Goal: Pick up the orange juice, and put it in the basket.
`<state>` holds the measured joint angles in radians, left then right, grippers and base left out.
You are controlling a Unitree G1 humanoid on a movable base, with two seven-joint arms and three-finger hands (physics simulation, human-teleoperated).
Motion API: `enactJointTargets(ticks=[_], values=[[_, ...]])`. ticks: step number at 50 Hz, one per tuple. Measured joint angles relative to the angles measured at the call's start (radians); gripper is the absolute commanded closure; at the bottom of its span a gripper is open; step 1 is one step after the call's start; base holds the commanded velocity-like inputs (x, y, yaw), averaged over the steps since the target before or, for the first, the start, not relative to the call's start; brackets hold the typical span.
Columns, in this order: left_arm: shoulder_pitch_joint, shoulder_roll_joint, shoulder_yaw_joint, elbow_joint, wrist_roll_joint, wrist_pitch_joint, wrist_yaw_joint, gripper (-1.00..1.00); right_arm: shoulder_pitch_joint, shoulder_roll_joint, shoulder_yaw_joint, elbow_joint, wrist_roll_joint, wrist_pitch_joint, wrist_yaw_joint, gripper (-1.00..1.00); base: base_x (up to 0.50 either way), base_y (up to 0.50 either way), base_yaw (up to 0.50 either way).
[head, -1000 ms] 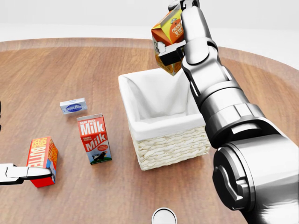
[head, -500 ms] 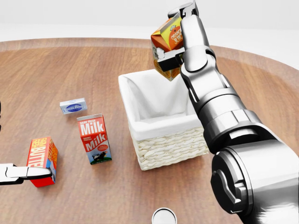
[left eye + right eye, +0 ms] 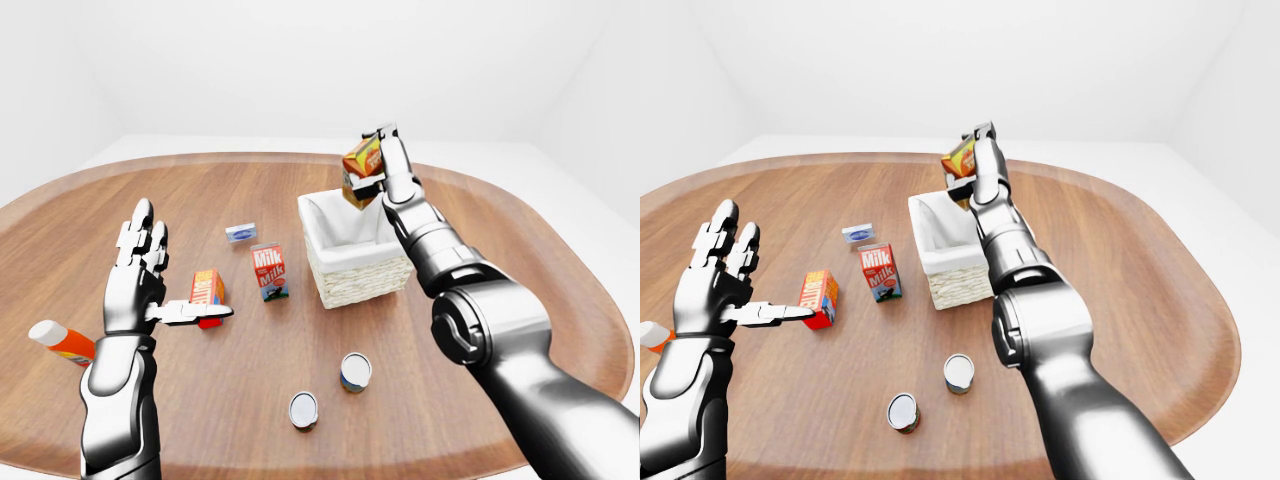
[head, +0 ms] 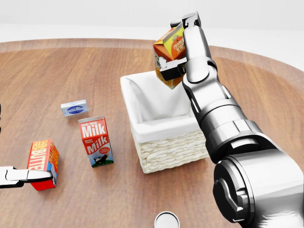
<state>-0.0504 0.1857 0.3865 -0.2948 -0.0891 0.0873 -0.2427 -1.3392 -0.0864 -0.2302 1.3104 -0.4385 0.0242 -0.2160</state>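
Since a second ago the right hand has carried the orange juice a little lower and leftward in the head view, so the tilted carton now hangs above the upper edge of the basket and clear of it. The fingers are clenched around the carton. The milk carton, the butter box and the small blue-and-white packet lie where they did on the tabletop.

The head view shows only one fingertip of the left hand at its left edge; the left-eye view shows that whole hand spread open with fingers up, holding nothing, one finger reaching toward the butter box. The eye views also show two cans below the basket and an orange-and-white thing, possibly a bottle, lying at the left edge, partly hidden by the left arm.
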Motion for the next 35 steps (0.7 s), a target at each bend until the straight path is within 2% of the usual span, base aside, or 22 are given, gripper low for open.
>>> enactJointTargets(ticks=[12,35], values=[[-0.001,0.0,0.0,0.0,-0.001,0.0,0.0,-1.0,0.019,0.004,-0.007,0.001,-0.007,-0.007,-0.009,1.0,0.0,0.0,0.0],[-0.002,0.001,0.001,0.003,-0.002,0.0,0.001,-1.0,0.051,0.021,-0.021,0.002,-0.003,-0.047,-0.019,1.0,0.0,0.0,0.0]])
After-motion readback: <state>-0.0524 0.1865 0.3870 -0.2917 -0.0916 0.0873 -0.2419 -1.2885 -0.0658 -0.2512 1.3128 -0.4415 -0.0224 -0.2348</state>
